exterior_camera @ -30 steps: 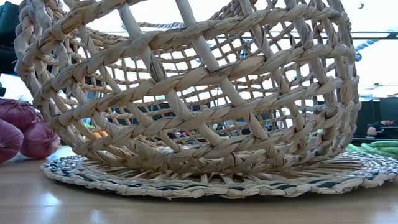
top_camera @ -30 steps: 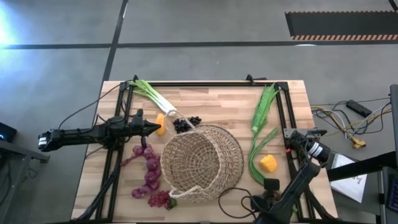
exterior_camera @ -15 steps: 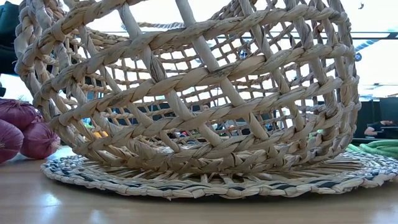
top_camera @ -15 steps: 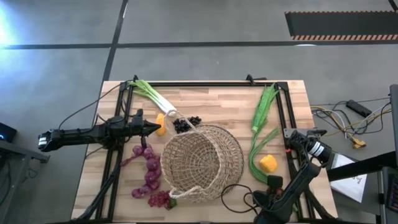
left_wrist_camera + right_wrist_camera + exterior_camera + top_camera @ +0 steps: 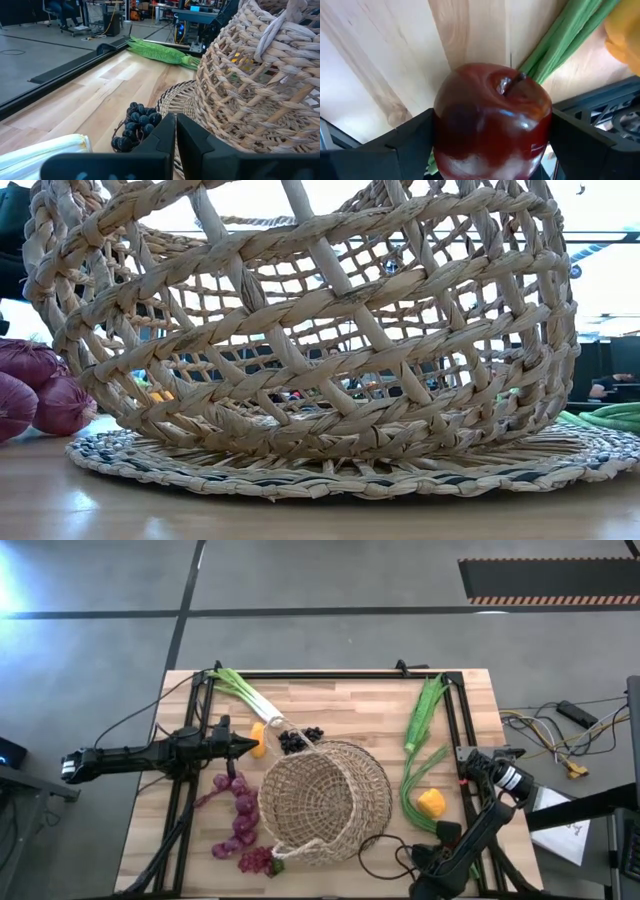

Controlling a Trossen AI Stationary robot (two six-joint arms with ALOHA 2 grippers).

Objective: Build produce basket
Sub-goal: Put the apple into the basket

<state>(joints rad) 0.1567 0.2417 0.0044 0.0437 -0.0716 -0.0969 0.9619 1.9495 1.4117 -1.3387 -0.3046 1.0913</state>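
The pale wicker basket stands on a round woven mat in the table's middle. Around it lie produce: a leek, dark grapes, an orange piece, purple bunches, a pink-red bunch, long green leaves and a yellow-orange piece. My left gripper hovers shut left of the basket, by the grapes. My right gripper is near the table's near right corner, closed on a red apple, which it hides in the high view. My right gripper has the red apple between its two fingers, one finger on each of two opposite sides. The fingers come from above, pointing steeply down. The apple's stalk end faces up. Its underside is hidden, so whether it rests on the table does not show.
Green leaves and the yellow-orange piece lie right beside the apple. A black frame rail runs along the table's right side, and a loose black cable lies near the right gripper. Bare wood shows at the far middle.
My right arm has sunk toward the table at the near right corner, and its gripper has shifted slightly toward the table's right edge. The left arm, the basket and the other produce have kept still.
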